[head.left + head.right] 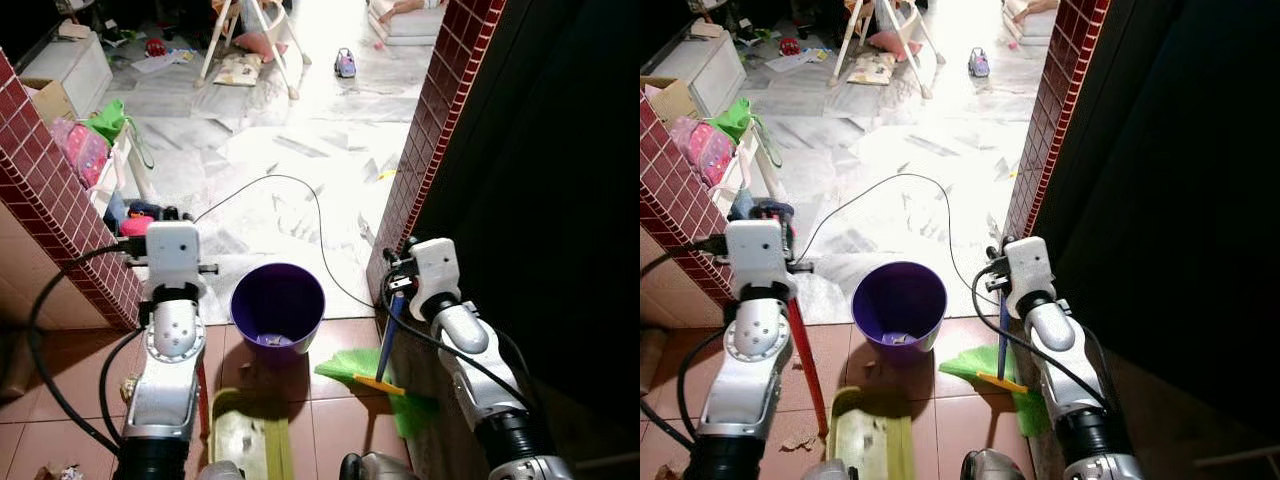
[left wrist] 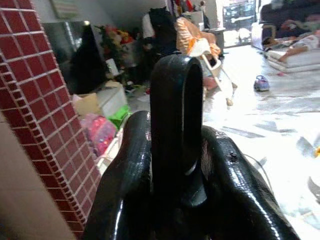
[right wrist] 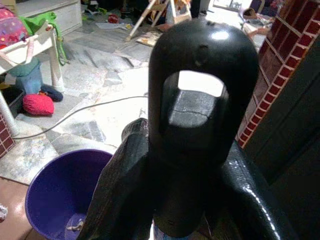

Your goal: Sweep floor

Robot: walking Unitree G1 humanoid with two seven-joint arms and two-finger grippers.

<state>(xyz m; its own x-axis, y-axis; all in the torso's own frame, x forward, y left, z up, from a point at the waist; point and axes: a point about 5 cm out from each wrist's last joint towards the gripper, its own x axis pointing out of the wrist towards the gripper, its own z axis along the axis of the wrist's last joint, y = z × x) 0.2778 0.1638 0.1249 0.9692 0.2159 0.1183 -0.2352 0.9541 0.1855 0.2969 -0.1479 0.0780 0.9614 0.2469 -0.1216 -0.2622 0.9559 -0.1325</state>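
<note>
Your right gripper (image 3: pixel 200 150) clamps the broom (image 1: pixel 385 345), your left gripper (image 2: pixel 175 165) the dustpan (image 1: pixel 870 435); scraps already lie in the purple bucket (image 1: pixel 277 305), bits remain on the floor (image 1: pixel 795 440).

Far marble floor (image 1: pixel 330 130) overexposed, glaring; right side in deep shadow; wrist views soft, foreground blurred.

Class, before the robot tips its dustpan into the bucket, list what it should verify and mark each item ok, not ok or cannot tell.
1. Left gripper shut on the red-handled green dustpan: ok.
2. Right gripper shut on the blue-handled green broom: ok.
3. Round purple plastic bucket upright, mouth open: ok.
4. Dustpan holds debris: ok.
5. Thin black cable lies apart from the bucket: ok.
6. Bucket has spare room: ok, little inside.
</note>
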